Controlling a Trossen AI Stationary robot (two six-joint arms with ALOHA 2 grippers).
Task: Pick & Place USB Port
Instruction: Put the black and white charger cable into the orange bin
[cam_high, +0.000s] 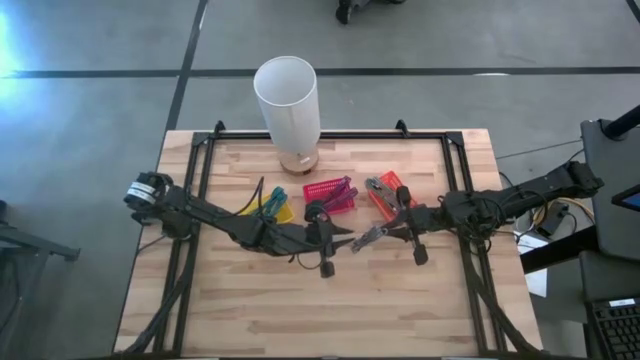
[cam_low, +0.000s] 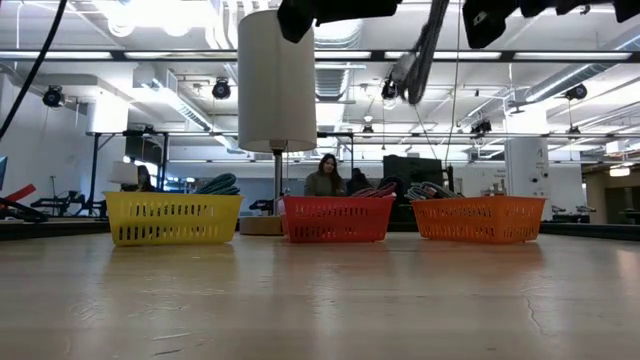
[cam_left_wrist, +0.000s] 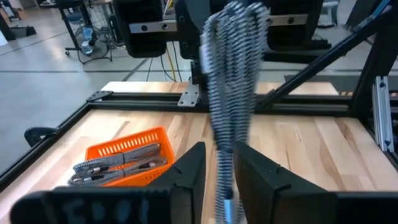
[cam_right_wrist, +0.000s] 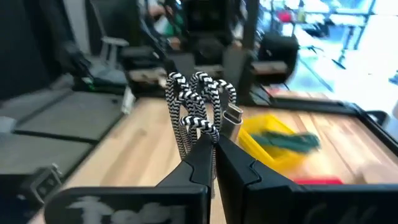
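Observation:
A black-and-white braided USB cable, coiled into a long bundle (cam_high: 366, 238) (cam_low: 418, 50), hangs in the air above the middle of the table between my two grippers. My right gripper (cam_high: 388, 232) (cam_right_wrist: 214, 143) is shut on it. My left gripper (cam_high: 345, 241) (cam_left_wrist: 219, 163) faces it from the table's left, open. In the left wrist view the bundle (cam_left_wrist: 230, 81) shows in the gap between its fingers; I cannot tell whether they touch it. A metal USB plug (cam_right_wrist: 233, 118) sticks out of the coil. My right gripper pinches the cable bundle near one end (cam_right_wrist: 200, 127) between its two fingertips, coming about level from the table's right. Several strands are caught together. The bundle is lifted clear of the table and slants down toward the left gripper, its lower end (cam_low: 398, 75) free.
Three small baskets stand in a row behind the grippers: yellow with green cables (cam_high: 280, 208) (cam_low: 172, 218), red (cam_high: 330, 192) (cam_low: 337, 218), orange with more braided cables (cam_high: 388, 193) (cam_left_wrist: 124, 158). A tall white cylinder (cam_high: 288, 100) stands at the far edge. Bare wood lies toward the near edge.

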